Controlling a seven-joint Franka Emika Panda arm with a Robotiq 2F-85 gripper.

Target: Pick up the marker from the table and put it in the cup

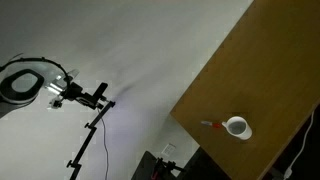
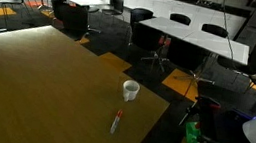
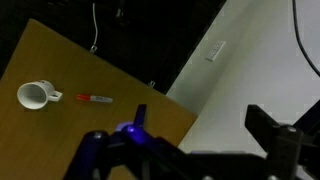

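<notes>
The white cup [image 3: 33, 95] stands on the brown wooden table [image 3: 60, 60] with its handle pointing toward the marker. The red marker with a whitish end [image 3: 95, 99] lies flat on the table a short way from the cup, not touching it. Both exterior views show the cup [image 1: 237, 127] [image 2: 130, 90] and the marker [image 1: 210, 124] [image 2: 116, 122] near a table corner. My gripper [image 3: 205, 125] shows in the wrist view and at the lower right of the second exterior view. Its two dark fingers are wide apart and hold nothing. It hangs high above the table's edge, well away from the marker.
The table edge and corner [image 2: 169, 106] lie close to the cup and marker. My arm is beside the table. Office tables and chairs [image 2: 184, 34] stand beyond. A white wall with an outlet [image 3: 216, 50] is next to the table.
</notes>
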